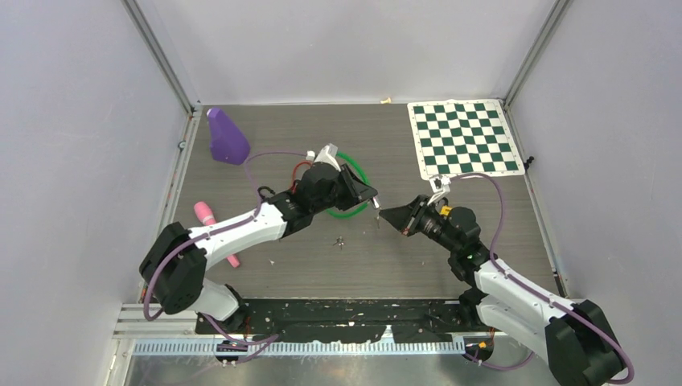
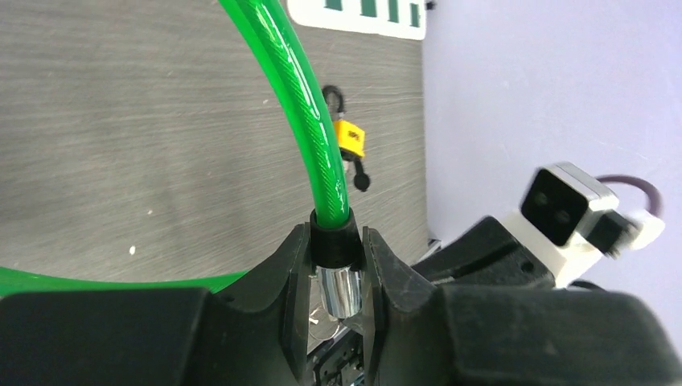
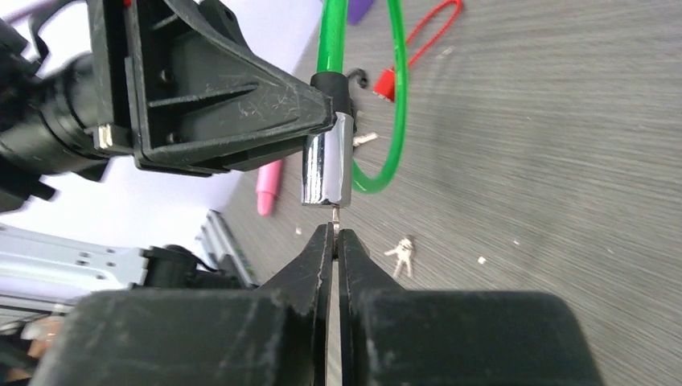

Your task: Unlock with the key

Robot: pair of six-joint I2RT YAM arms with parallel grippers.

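**Key at the mouth of the lock: line it up before turning**

The chrome lock barrel (image 3: 327, 169) hangs above the middle of the worktop, with its green cable (image 2: 310, 121) looping away toward the far edge. The left gripper (image 2: 336, 241) is clenched on the barrel's black collar, leaving the keyhole end facing the other arm. The key (image 3: 335, 215) meets that end face. Only a sliver of blade shows, so I cannot tell how deep it sits. The right gripper (image 3: 334, 237) is pinched tight on the key, fingertips just short of the barrel.

To my eye the step is seating the key. The blade should run along the barrel's axis and go fully home before any twist, while the left arm holds firm. Turning early could bend the blade or slip it in the pads.

A spare bunch of keys (image 1: 340, 240) lies on the worktop near the middle, toward the near edge. A pink marker (image 1: 205, 213) lies by the left edge.
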